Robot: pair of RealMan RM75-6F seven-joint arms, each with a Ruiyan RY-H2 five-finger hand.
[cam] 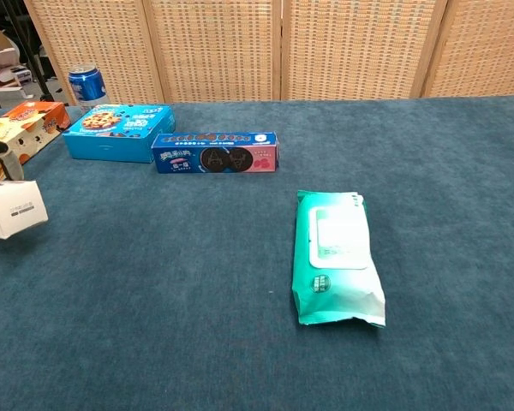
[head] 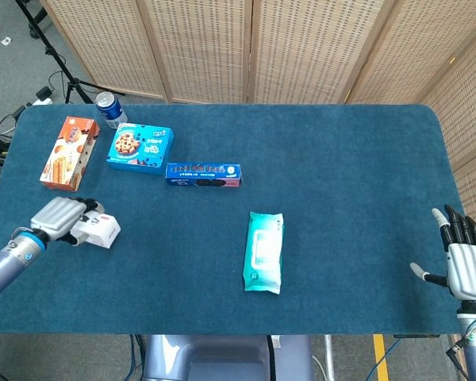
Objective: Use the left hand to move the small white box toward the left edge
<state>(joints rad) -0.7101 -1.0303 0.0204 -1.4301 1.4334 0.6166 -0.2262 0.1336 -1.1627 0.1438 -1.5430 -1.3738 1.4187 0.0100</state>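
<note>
Grasping the small white box (head: 97, 231) at the lower left of the head view, the left hand (head: 57, 219) was best kept level and lowered gently near the table (head: 341, 198) edge, while the right hand (head: 466, 266) was held spread, ungrasping.

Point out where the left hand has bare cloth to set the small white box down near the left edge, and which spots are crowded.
Bare blue tablecloth runs from the left hand holding the small white box to the near edge and across to the teal wipes pack. Crowded: the far left corner, with the orange snack box, blue cookie box, blue soda can and long dark-blue biscuit box.
</note>
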